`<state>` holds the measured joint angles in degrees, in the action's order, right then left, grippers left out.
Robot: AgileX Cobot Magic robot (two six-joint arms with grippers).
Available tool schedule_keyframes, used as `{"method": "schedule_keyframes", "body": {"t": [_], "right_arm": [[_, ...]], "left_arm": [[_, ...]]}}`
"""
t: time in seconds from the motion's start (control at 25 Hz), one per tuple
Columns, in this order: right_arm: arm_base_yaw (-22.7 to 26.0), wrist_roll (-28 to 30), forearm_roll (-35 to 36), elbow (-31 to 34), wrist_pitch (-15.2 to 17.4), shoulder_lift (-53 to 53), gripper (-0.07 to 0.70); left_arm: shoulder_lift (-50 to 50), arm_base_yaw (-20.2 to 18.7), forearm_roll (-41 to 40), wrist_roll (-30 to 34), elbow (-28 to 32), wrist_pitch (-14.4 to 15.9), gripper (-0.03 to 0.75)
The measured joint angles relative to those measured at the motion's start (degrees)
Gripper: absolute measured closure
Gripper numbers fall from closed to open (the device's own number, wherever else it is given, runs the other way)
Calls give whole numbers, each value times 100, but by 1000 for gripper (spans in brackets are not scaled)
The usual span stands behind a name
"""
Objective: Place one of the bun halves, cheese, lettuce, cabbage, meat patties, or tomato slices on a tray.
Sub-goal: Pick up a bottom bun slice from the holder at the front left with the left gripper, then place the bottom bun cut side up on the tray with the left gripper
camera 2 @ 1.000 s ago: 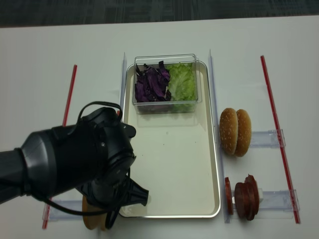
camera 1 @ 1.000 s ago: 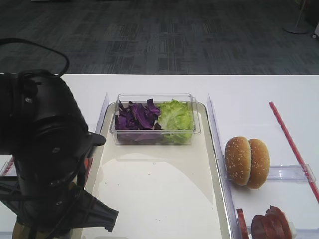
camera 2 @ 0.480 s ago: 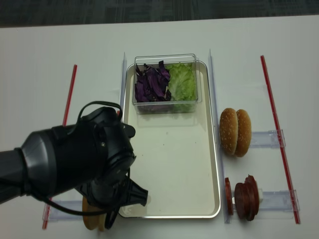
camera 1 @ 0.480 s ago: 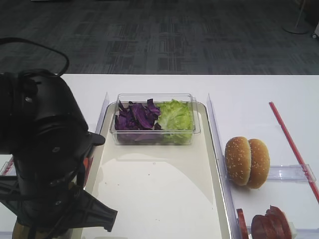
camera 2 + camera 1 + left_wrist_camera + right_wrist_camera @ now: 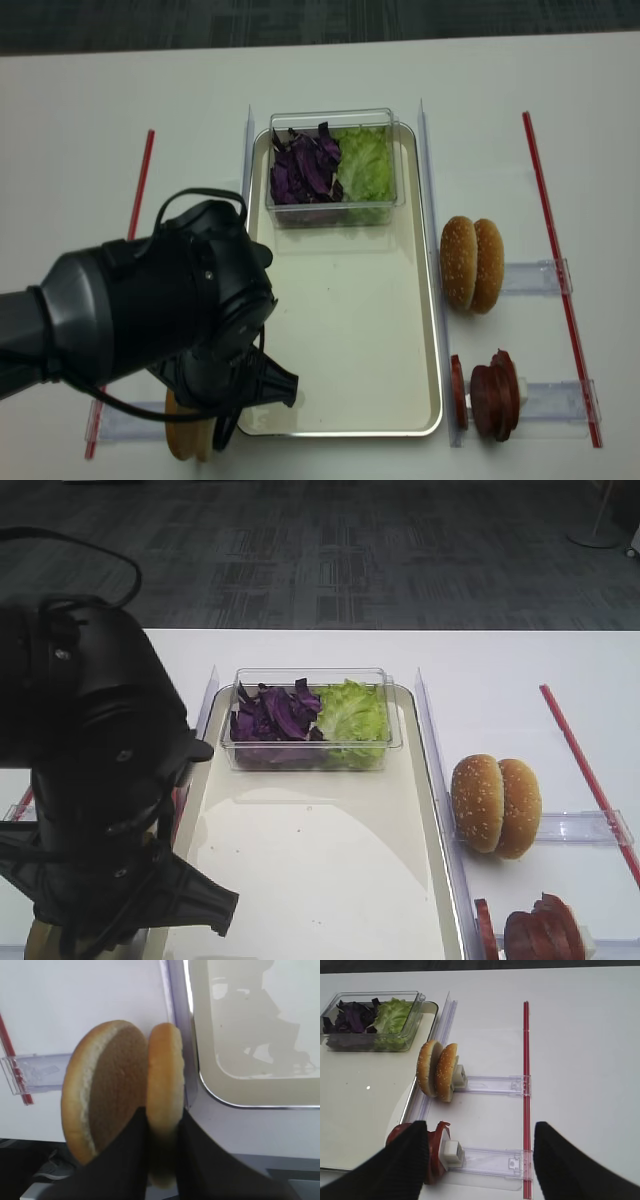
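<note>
Pinching a flat bun half on edge, the left gripper has its dark fingers narrowed onto the smooth tan disc, just off the tray's rounded silvery corner. A second bun half stands beside it, showing a matte brown face with a pale crust. The right gripper holds nothing, its ribbed black fingers wide above the glossy tomato slices. Ruffled lettuce and shredded cabbage fill a clear tub. No writing is legible.

tomato slices cut off below
</note>
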<state>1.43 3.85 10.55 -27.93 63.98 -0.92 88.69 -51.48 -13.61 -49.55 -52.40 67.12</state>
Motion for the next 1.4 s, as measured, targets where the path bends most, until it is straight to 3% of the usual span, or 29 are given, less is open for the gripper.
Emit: {"method": "schedule_keyframes", "body": {"t": [0.24,0.92,1.08,1.4], "right_arm": [[0,0,0,0,0,0,150],[0,0,0,0,0,0,150],[0,0,0,0,0,0,150],[0,0,0,0,0,0,150]], "left_arm": [[0,0,91,257,-162,170,622],[-767,0,191,278,-262,181,626],[-767,218,525,629,-262,-114,628],[-767,1250,1880,2153,-262,-1074,630]]}}
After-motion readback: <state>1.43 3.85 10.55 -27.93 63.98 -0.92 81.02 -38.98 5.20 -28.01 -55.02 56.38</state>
